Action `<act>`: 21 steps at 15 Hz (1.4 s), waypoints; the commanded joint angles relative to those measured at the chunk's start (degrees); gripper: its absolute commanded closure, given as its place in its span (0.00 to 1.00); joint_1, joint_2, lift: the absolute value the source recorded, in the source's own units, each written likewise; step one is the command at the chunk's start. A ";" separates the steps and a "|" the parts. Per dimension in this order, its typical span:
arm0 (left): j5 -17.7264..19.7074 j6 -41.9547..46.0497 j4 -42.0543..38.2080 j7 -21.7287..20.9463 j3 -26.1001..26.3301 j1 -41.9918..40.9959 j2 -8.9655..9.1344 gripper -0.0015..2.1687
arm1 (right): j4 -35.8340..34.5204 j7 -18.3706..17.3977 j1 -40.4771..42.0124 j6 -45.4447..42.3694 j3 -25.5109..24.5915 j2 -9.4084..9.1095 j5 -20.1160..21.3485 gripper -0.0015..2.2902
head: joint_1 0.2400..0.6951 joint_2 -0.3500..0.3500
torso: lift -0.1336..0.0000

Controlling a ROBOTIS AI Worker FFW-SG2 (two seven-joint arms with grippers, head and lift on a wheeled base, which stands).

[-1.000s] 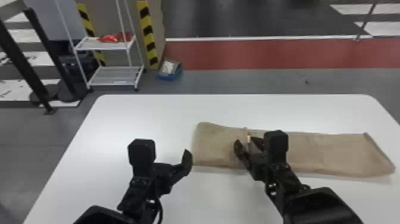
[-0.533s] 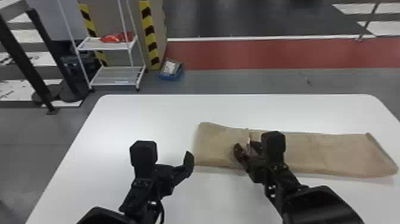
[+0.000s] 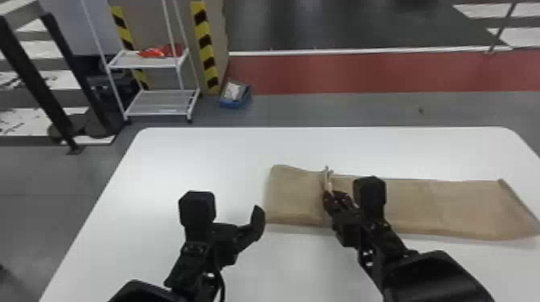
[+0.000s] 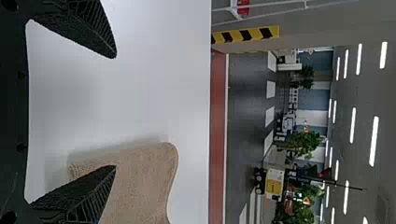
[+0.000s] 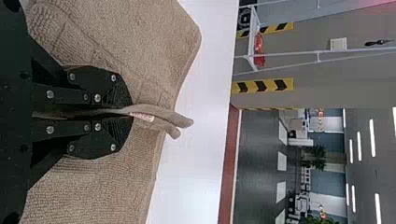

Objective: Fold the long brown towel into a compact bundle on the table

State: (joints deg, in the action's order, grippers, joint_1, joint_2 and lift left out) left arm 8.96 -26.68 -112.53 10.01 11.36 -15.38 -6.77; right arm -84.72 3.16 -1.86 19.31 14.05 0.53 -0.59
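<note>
Two pincers, one towel and one bench make up the work. The brown towel lies as a single long strip across the middle and right of the white bench, its length running left to right. It looks flat for most of that length, with a ribbed, nubby weave, a rounded far corner at the left end and a raised lip at the right end. Toward its left part one upright pinch of cloth stands up, with one small pale label and two loose tips at its far end.

The right pincer is closed on that pinch, its two fingers pressed together with cloth between them. The left pincer has its fingers spread wide with nothing between them, beside the towel's left end; in the left wrist view one finger overlaps the cloth, and I cannot tell if they touch.

A broad strip of bench separates the towel from the far edge, a wider stretch lies to its left, and its right end comes near the bench's right edge.
</note>
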 commanded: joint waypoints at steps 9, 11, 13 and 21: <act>0.00 -0.35 -1.20 0.09 -0.11 -1.15 0.00 0.01 | -4.76 0.00 -0.43 5.09 0.63 0.18 1.64 0.46 | 1.00 0.62 | 0.18; 0.00 -0.35 -1.73 0.09 -0.11 -1.76 0.00 0.01 | -3.53 0.00 -0.87 6.14 1.15 0.09 1.99 0.46 | 1.00 0.62 | 0.18; -0.09 -0.35 -1.64 0.09 -0.11 -1.76 0.00 0.01 | -4.40 0.09 0.10 3.86 1.42 0.26 1.64 0.46 | 1.00 0.62 | 0.18; -0.09 0.35 -2.96 0.71 -1.16 -2.29 -0.18 0.01 | -31.65 3.08 9.68 15.81 -12.21 5.36 -5.12 0.59 | 1.00 0.58 | 0.18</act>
State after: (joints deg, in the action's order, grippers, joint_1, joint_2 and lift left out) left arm 8.87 -26.67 -114.90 10.72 10.73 -17.49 -6.94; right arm -112.25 6.17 6.62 31.08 5.89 4.15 -4.25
